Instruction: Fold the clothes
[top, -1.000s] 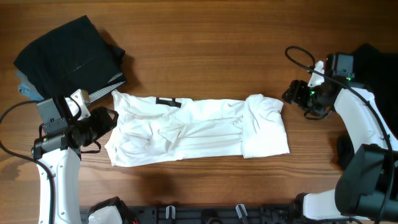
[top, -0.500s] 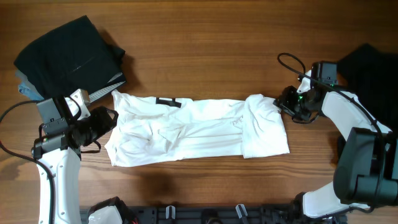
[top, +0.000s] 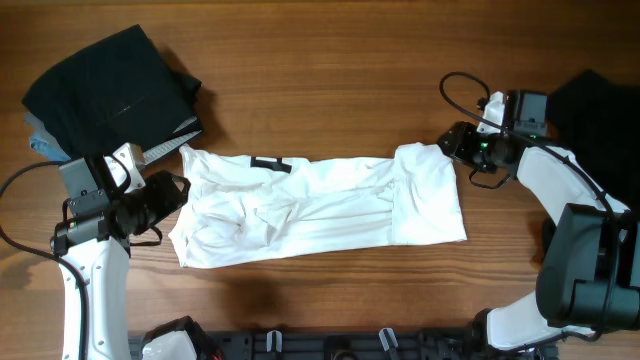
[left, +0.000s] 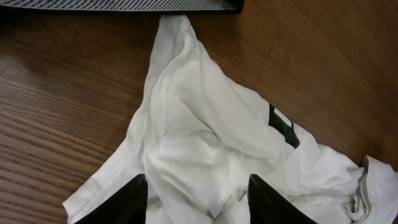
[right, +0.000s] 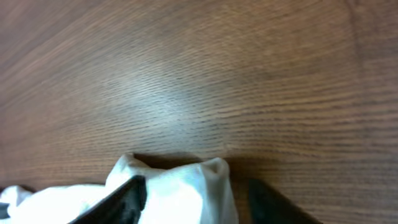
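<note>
The white T-shirt (top: 320, 210) lies folded into a long band across the table's middle, its small black tag (top: 270, 164) on the far edge. My left gripper (top: 175, 193) is open at the shirt's left end; in the left wrist view (left: 198, 208) both fingers hover well above the white cloth (left: 205, 137). My right gripper (top: 455, 143) is open at the shirt's far right corner; in the right wrist view (right: 194, 202) that raised corner (right: 186, 180) sits between the fingers. A black garment (top: 110, 85) lies heaped at the far left.
A grey patterned cloth edge (top: 165, 146) pokes from under the black heap, also seen in the left wrist view (left: 118, 5). Another dark cloth (top: 600, 110) lies at the right edge. Bare wood (top: 330, 70) runs along the far side.
My right gripper has moved left from beside the shirt onto its far right corner. The corner cloth has shifted slightly. The left arm has not moved.
</note>
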